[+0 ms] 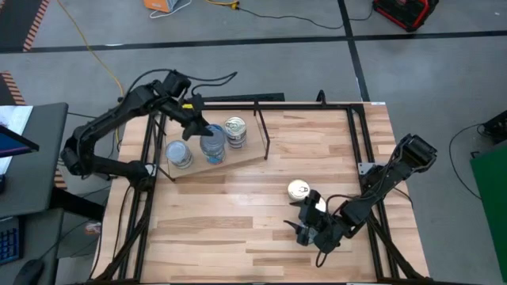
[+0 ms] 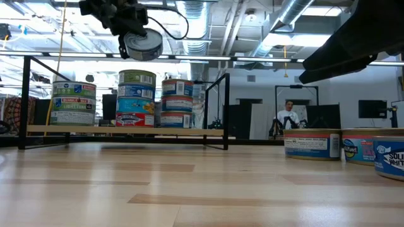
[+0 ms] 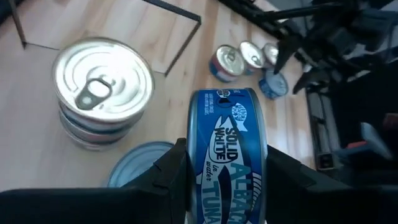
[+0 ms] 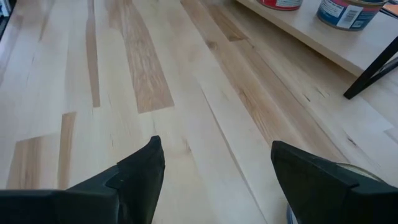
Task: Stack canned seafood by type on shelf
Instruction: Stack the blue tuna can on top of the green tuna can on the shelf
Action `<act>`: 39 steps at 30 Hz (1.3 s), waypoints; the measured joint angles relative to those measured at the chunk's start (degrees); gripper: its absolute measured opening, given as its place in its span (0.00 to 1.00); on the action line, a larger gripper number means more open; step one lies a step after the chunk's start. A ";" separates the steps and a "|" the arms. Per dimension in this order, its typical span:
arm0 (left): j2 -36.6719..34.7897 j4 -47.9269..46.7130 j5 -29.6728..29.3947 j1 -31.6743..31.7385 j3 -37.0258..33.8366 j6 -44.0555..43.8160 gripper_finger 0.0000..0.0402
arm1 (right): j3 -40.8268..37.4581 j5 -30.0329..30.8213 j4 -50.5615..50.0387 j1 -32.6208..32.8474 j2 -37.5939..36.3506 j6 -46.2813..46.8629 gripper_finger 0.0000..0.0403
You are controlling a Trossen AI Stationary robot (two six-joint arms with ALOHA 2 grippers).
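My left gripper (image 1: pixel 198 127) is over the plywood shelf (image 1: pixel 242 161), shut on a blue-labelled tuna tin (image 3: pixel 227 149) that hangs above the stacks (image 2: pixel 142 45). Three stacks of tins stand on the shelf (image 2: pixel 74 103) (image 2: pixel 136 98) (image 2: pixel 177 103). In the left wrist view a silver-lidded stack (image 3: pixel 102 81) and a blue-lidded stack (image 3: pixel 140 165) lie below the held tin. My right gripper (image 4: pixel 214 168) is open and low over the tabletop at the near right (image 1: pixel 309 229). Loose tins rest flat on the tabletop beside it (image 1: pixel 299 188) (image 2: pixel 311 144) (image 2: pixel 360 146). My left gripper pinches the blue-labelled tin between its two fingers (image 3: pixel 171 177), one on each flat face. The label band (image 3: pixel 227 124) shows between them. The fingers come slanting down from above. The tin is lifted clear above the middle stack and stands on edge.
Thin black metal rods frame the shelf (image 1: pixel 265 134) (image 2: pixel 225 110). The butcher-block tabletop (image 1: pixel 230 222) stretches between shelf and right gripper. A third loose tin sits at the near right (image 2: pixel 391 157). A person stands in the room beyond (image 2: pixel 289 116).
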 joint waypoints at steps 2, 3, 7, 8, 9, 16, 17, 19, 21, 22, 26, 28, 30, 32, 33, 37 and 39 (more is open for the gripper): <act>-0.17 -0.07 2.35 0.28 -0.81 0.42 0.35 | 0.00 -0.02 -0.02 0.05 0.00 0.00 0.79; -0.17 -0.21 3.83 0.29 -1.27 0.47 0.35 | 0.00 -0.04 -0.02 0.05 0.00 -0.02 0.79; -0.22 -1.11 3.07 0.23 -4.30 1.69 0.35 | 0.00 -0.05 0.00 0.05 0.00 -0.24 0.79; -0.22 -0.81 3.02 0.39 -5.16 1.70 0.35 | 0.00 -0.07 0.09 0.05 0.00 -0.35 0.79; -0.18 -0.49 3.22 0.55 -5.70 1.71 0.35 | 0.00 -0.07 0.21 0.05 0.00 -0.46 0.79; -0.22 -0.01 4.39 2.56 -6.42 1.37 0.35 | 0.00 -0.09 0.57 0.05 0.00 -0.47 0.79; -0.22 0.00 4.39 2.87 -6.42 1.00 0.35 | 0.00 -0.09 0.56 0.05 0.00 -0.48 0.79; -0.22 0.08 4.36 3.30 -6.42 0.05 0.35 | 0.00 -0.09 0.59 -0.07 0.00 -0.48 0.79; -0.22 0.06 4.23 3.35 -6.42 -1.27 0.36 | 0.00 -0.09 0.59 -0.09 0.00 -0.48 0.79; -0.22 0.10 3.90 3.33 -6.42 -2.01 0.36 | 0.00 -0.09 0.59 -0.09 0.00 -0.48 0.79; -0.24 0.22 1.73 3.24 -6.42 -5.36 0.39 | 0.00 -0.09 0.57 -0.09 0.00 -0.48 0.79; -0.24 0.22 1.41 3.25 -6.42 -6.15 0.39 | 0.00 -0.09 0.59 -0.09 0.00 -0.50 0.79; -0.24 0.28 -0.09 3.24 -6.42 -6.91 0.40 | 0.00 -0.09 0.64 -0.09 0.00 -0.50 0.79; -0.26 0.27 -2.19 3.24 -6.42 -7.92 0.41 | 0.00 -0.09 0.73 -0.09 0.00 -0.50 0.79; -0.26 0.27 -2.98 3.24 -6.42 -8.08 0.41 | 0.00 -0.09 0.77 -0.09 0.00 -0.50 0.79; -0.24 0.22 -6.11 2.99 -6.42 -7.30 0.48 | 0.00 -0.09 0.77 -0.09 0.00 -0.56 0.79; -0.24 0.22 -9.61 2.50 -6.42 -6.65 0.53 | 0.00 -0.09 0.79 -0.09 0.00 -0.66 0.79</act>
